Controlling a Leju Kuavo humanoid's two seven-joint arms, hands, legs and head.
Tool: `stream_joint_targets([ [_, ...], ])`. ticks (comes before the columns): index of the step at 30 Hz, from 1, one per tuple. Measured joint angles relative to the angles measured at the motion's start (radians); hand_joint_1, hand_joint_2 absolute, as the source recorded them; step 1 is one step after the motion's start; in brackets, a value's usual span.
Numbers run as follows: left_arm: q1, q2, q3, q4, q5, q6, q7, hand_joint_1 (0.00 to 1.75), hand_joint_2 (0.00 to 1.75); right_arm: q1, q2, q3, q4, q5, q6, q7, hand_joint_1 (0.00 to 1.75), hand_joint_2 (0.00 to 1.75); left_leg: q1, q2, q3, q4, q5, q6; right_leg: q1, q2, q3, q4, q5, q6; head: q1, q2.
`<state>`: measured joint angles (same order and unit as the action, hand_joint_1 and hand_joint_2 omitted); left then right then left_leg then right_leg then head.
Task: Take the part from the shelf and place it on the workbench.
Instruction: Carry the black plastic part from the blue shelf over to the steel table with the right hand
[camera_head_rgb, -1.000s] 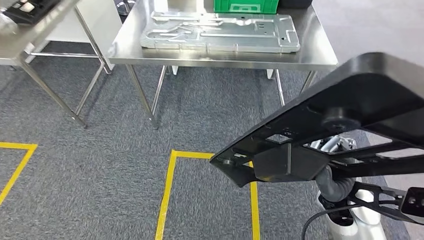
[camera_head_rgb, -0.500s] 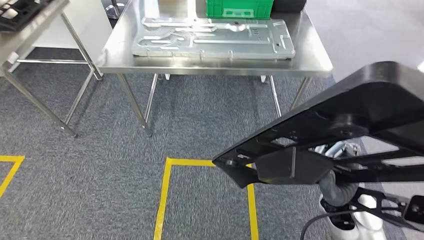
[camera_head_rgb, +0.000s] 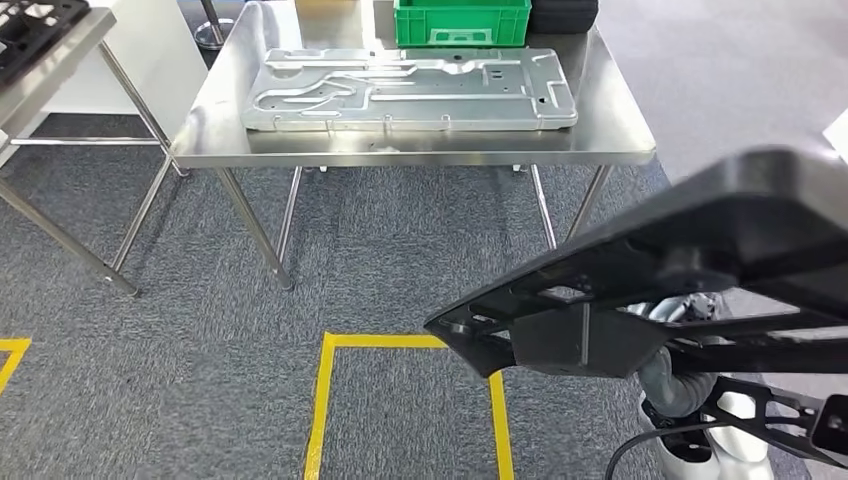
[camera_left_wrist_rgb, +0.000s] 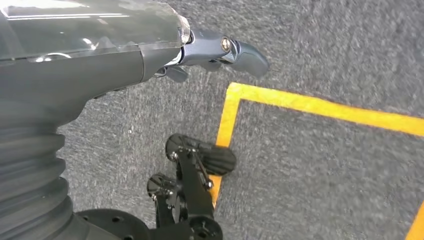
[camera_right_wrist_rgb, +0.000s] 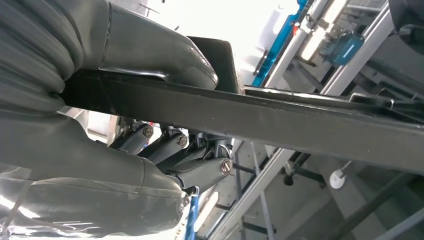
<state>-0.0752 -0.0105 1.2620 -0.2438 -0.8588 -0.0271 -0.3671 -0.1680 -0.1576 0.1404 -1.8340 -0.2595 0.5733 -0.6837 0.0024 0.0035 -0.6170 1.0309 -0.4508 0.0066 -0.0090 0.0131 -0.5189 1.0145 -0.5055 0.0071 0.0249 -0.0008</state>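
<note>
Black part (camera_head_rgb: 700, 260) up in the air over grey carpet (camera_head_rgb: 380, 250), clamped between thumb and fingers of right hand (camera_right_wrist_rgb: 165, 115). Steel workbench (camera_head_rgb: 610, 140) well ahead, carrying a silver plate (camera_head_rgb: 410, 90) and green crate (camera_head_rgb: 460, 20). Left hand (camera_left_wrist_rgb: 220, 50) hanging, holding nothing, fingers loosely apart.

Looks like a factory-style workshop or robot test floor. Grey carpet tiles (camera_head_rgb: 200, 330) are wearing yellow tape lines (camera_head_rgb: 322, 400) marking out bays, a stainless steel desk (camera_head_rgb: 600, 140) is carrying a big stamped metal panel (camera_head_rgb: 400, 90) and a green plastic crate (camera_head_rgb: 460, 20), and another metal-legged bench (camera_head_rgb: 50, 60) is sitting alongside.
</note>
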Motion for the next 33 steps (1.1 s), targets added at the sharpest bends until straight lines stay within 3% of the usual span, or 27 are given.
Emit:
stream_joint_targets([
  [3,0.000,0.000,0.000,0.000,0.002,0.000,0.000,0.00,1.75,-0.003,0.003,0.000,-0.006,0.000,-0.001,0.008,1.75,1.75,0.002,-0.002,0.023,-0.011,0.006,0.021,-0.001,-0.002,0.002,0.031,-0.009,0.015,0.001,0.000],
  [4,-0.001,0.000,0.000,0.000,0.003,0.000,0.001,0.00,1.75,-0.007,0.004,0.000,-0.008,-0.001,-0.001,0.011,1.75,1.75,0.003,-0.002,0.032,-0.014,0.005,0.027,-0.003,-0.003,-0.013,0.064,-0.024,0.019,0.002,0.000],
  [7,-0.003,0.000,0.001,0.000,0.009,0.000,0.005,0.00,1.75,-0.014,0.004,0.000,-0.010,-0.004,0.000,0.017,1.75,1.75,0.003,-0.003,0.046,-0.016,-0.007,0.036,-0.005,-0.006,-0.122,0.238,-0.101,0.028,0.004,0.000],
  [8,-0.003,0.000,0.001,0.000,0.011,0.000,0.006,0.00,1.75,-0.014,0.004,0.001,-0.010,-0.004,0.000,0.017,1.75,1.75,0.002,-0.004,0.051,-0.016,-0.013,0.036,-0.005,-0.007,-0.155,0.275,-0.111,0.030,0.004,0.000],
  [9,-0.002,0.000,0.002,0.000,0.011,0.000,0.006,0.00,1.75,-0.014,0.004,0.001,-0.010,-0.004,0.000,0.017,1.75,1.75,0.002,-0.004,0.058,-0.016,-0.019,0.035,-0.005,-0.007,-0.171,0.277,-0.098,0.032,0.004,0.000],
  [10,-0.001,0.000,0.002,0.000,0.012,0.000,0.007,0.00,1.75,-0.015,0.004,0.002,-0.010,-0.005,0.001,0.018,1.75,1.75,0.002,-0.005,0.068,-0.016,-0.027,0.034,-0.005,-0.008,-0.168,0.244,-0.065,0.032,0.004,0.000],
  [12,-0.001,-0.001,0.002,0.000,0.013,0.000,0.007,0.00,1.75,-0.018,0.004,0.002,-0.010,-0.006,0.001,0.018,1.75,1.75,0.002,-0.007,0.092,-0.016,-0.044,0.028,-0.004,-0.011,-0.127,0.117,0.024,0.026,0.003,0.000],
  [13,-0.001,-0.002,0.003,0.000,0.014,0.000,0.006,0.00,1.75,-0.020,0.004,0.002,-0.009,-0.007,0.001,0.018,1.75,1.75,0.001,-0.008,0.101,-0.016,-0.051,0.024,-0.001,-0.013,-0.110,0.064,0.042,0.022,0.003,0.000],
  [15,-0.001,-0.002,0.004,0.000,0.014,0.000,0.006,0.00,1.75,-0.021,0.004,0.002,-0.009,-0.009,0.002,0.018,1.75,1.75,-0.001,-0.008,0.111,-0.016,-0.061,0.011,0.005,-0.016,-0.096,0.020,0.042,0.009,0.003,0.000],
  [18,-0.001,-0.002,0.004,0.000,0.014,0.000,0.005,0.00,1.75,-0.019,0.005,0.003,-0.012,-0.011,0.002,0.017,1.75,1.75,-0.001,-0.006,0.121,0.008,-0.069,-0.011,0.001,-0.013,-0.070,0.007,0.045,-0.015,0.003,0.000],
  [20,-0.003,-0.003,0.004,0.000,0.012,-0.002,0.004,0.00,1.75,-0.021,0.007,0.003,-0.015,-0.012,0.003,0.016,1.75,1.75,0.001,-0.006,0.084,0.084,-0.095,-0.019,-0.002,-0.013,-0.048,0.003,0.037,-0.024,0.000,0.000],
  [23,-0.001,-0.004,0.005,0.000,0.011,-0.004,0.004,0.00,1.75,-0.017,0.011,0.003,-0.016,-0.013,0.004,0.016,1.75,1.75,0.005,-0.006,-0.035,0.254,-0.157,-0.026,0.000,-0.011,-0.025,0.003,0.013,-0.029,-0.002,0.000],
  [24,0.001,-0.004,0.005,0.000,0.011,-0.004,0.004,0.00,1.75,-0.014,0.012,0.003,-0.016,-0.013,0.004,0.016,1.75,1.75,0.005,-0.006,-0.061,0.271,-0.157,-0.027,0.000,-0.010,-0.016,0.003,0.004,-0.028,-0.003,0.000],
  [25,0.003,-0.004,0.005,0.000,0.011,-0.004,0.004,0.00,1.75,-0.012,0.013,0.003,-0.016,-0.013,0.004,0.016,1.75,1.75,0.005,-0.006,-0.071,0.254,-0.137,-0.025,0.000,-0.008,-0.003,0.003,-0.006,-0.026,-0.003,0.000],
  [26,0.005,-0.004,0.005,0.000,0.011,-0.004,0.003,0.00,1.75,-0.011,0.014,0.003,-0.016,-0.012,0.004,0.015,1.75,1.75,0.005,-0.006,-0.064,0.200,-0.094,-0.023,0.000,-0.007,0.012,0.003,-0.016,-0.024,-0.003,0.000],
  [28,0.006,-0.004,0.005,0.000,0.011,-0.004,0.002,0.00,1.75,-0.008,0.016,0.003,-0.017,-0.009,0.004,0.013,1.75,1.75,0.002,-0.006,-0.035,0.075,-0.004,-0.015,0.000,-0.007,0.040,0.001,-0.038,-0.018,-0.002,0.000],
  [29,0.007,-0.004,0.006,0.000,0.010,-0.004,0.001,0.00,1.75,-0.005,0.017,0.003,-0.017,-0.007,0.004,0.011,1.75,1.75,-0.001,-0.005,-0.023,0.037,0.016,-0.011,0.000,-0.006,0.049,-0.001,-0.047,-0.012,-0.002,0.000],
  [33,0.010,-0.004,0.006,-0.001,0.009,-0.004,-0.001,0.00,1.75,0.005,0.018,0.001,-0.029,-0.002,0.008,0.004,1.75,1.75,-0.007,-0.007,0.015,0.001,0.010,0.017,-0.001,-0.004,0.074,0.025,-0.049,0.014,-0.001,0.000],
])
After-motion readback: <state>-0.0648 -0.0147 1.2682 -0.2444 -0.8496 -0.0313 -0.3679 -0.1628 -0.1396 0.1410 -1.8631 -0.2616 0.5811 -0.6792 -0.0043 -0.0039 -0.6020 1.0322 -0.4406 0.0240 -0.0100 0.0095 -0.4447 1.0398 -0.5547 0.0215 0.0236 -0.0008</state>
